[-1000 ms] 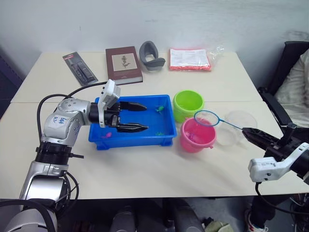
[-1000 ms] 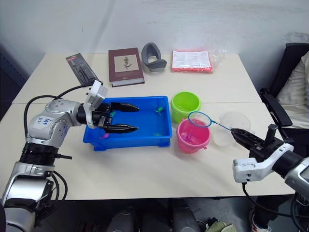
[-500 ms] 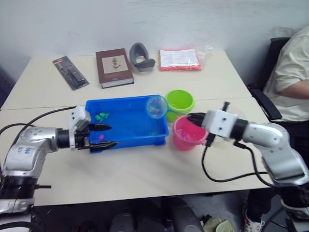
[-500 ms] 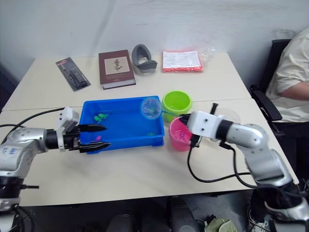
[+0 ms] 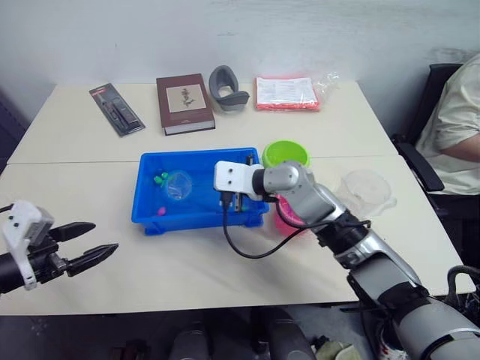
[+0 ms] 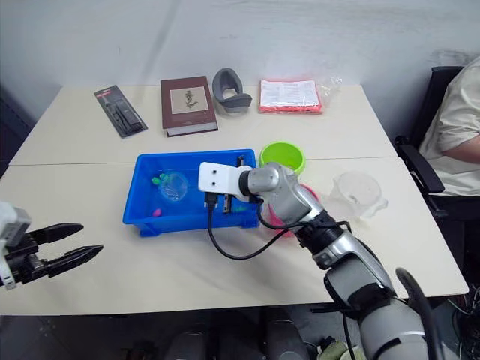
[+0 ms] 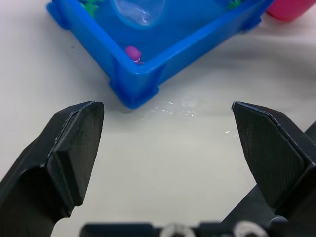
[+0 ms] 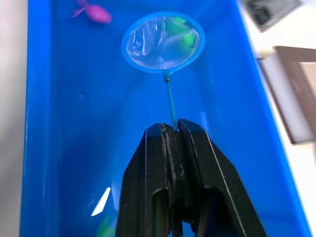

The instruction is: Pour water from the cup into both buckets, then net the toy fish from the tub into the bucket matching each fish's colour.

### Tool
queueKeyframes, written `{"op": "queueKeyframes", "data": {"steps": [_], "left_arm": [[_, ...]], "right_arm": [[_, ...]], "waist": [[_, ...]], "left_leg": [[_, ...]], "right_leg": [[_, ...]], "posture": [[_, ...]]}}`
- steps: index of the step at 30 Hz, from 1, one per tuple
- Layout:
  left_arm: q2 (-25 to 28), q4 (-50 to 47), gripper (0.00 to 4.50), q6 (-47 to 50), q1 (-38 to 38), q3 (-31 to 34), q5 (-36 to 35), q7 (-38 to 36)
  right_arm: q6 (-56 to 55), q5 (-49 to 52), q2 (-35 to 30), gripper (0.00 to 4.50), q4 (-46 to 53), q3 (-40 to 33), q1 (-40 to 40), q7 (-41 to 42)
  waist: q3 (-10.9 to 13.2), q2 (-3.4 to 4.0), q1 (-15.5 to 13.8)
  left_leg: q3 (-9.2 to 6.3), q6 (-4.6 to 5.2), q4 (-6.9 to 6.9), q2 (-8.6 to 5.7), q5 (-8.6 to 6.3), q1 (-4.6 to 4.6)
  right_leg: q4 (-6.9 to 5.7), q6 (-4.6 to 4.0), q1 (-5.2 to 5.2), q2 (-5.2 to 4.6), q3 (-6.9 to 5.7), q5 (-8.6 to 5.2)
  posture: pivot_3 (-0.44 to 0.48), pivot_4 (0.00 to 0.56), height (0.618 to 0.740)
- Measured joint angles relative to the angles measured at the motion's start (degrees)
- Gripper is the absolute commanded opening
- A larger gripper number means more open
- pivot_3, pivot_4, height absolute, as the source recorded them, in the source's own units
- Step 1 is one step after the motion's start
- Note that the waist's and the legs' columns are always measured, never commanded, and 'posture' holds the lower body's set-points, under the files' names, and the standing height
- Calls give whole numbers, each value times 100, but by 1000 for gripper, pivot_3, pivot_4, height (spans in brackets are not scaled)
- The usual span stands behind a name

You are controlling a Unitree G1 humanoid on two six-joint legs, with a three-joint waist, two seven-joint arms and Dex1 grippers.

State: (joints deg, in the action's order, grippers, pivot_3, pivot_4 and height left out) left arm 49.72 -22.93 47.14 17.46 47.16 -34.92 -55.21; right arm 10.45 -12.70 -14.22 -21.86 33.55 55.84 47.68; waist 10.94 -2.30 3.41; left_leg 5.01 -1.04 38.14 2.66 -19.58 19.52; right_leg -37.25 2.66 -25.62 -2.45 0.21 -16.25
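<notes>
Tub [image 5: 150, 214], net [image 8: 163, 42] in right claw [image 8: 172, 129].

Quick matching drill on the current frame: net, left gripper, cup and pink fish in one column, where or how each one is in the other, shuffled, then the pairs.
Things:
1. net
2. left gripper
3. cup
4. pink fish

Place or state:
A. open over bare table, short of the tub
B. lying in the tub near a corner
C. hoop inside the tub, handle clamped in the right gripper
D. standing on the table beyond the pink bucket, away from the tub

Pairs: 1-C, 2-A, 3-D, 4-B
</notes>
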Motion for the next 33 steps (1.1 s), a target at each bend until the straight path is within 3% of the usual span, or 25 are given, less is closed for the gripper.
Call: {"op": "queueKeyframes", "data": {"steps": [10,21,27,33], "left_arm": [[-24,-339,4471,80,267,209,-193,191],[55,-64,4471,-45,-340,-213,-207,311],[173,-25,4471,102,-1186,-731,-718,215],[203,192,4471,144,-2454,-1800,-985,196]], "right_arm": [[-645,-294,736,0,-1021,45,237,174],[1316,756,773,0,159,-758,-134,1042],[2631,1303,223,0,1138,-1282,-638,1085],[3417,1998,-731,0,2663,-2134,-1429,1089]], "waist": [[1,2,162],[3,5,139],[6,12,101],[10,27,-17]], "left_leg": [[-12,-5,-7,4,-1,-2],[-43,-17,-11,5,-7,7],[-94,-20,-8,2,-6,47],[-127,-25,-11,2,-5,79]], "right_leg": [[-6,-1,0,1,-7,-1],[-6,-10,2,-6,-34,-5],[21,-13,0,-19,-80,-6],[44,-12,-8,-18,-114,-6]], "posture": [[0,150,740],[0,150,740],[0,150,740],[0,150,740]]}}
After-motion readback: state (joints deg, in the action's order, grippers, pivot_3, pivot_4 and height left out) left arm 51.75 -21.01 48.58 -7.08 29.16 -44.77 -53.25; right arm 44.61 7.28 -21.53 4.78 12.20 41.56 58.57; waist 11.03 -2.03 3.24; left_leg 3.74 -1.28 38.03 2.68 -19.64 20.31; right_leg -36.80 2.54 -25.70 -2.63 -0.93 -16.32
